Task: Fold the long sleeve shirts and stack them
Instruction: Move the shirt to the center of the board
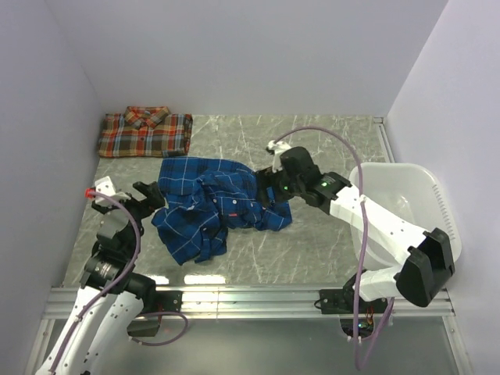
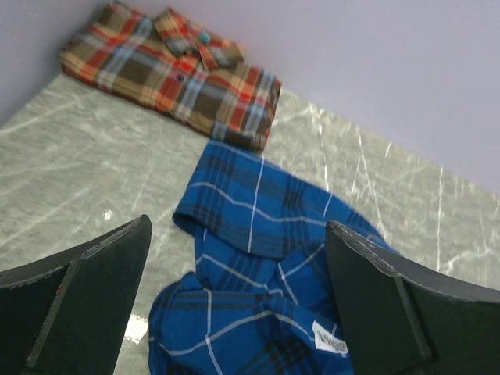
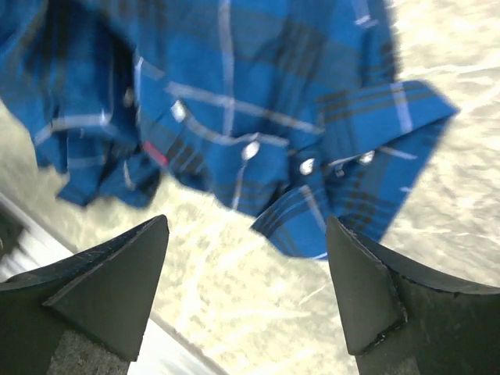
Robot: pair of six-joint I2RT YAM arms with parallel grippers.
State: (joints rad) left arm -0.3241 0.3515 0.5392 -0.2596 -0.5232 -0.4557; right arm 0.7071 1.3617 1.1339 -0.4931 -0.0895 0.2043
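A royal blue plaid shirt [image 1: 209, 203] lies crumpled in the middle of the grey marble table. The red-orange plaid shirt [image 1: 145, 132] lies folded at the back left by the wall, collar up. My right gripper [image 1: 268, 195] hovers over the blue shirt's right edge, jaws open and empty; in the right wrist view the blue shirt [image 3: 234, 117] with its buttons lies just beyond the fingertips [image 3: 355, 266]. My left gripper [image 1: 148, 195] stands open at the shirt's left edge, holding nothing. The left wrist view has the blue shirt [image 2: 266, 266] between the fingers and the red-orange shirt [image 2: 172, 70] farther off.
A white plastic basket [image 1: 414, 211] stands at the right side of the table, behind the right arm. Lilac walls close in the left, back and right. A metal rail [image 1: 250, 301] runs along the near edge.
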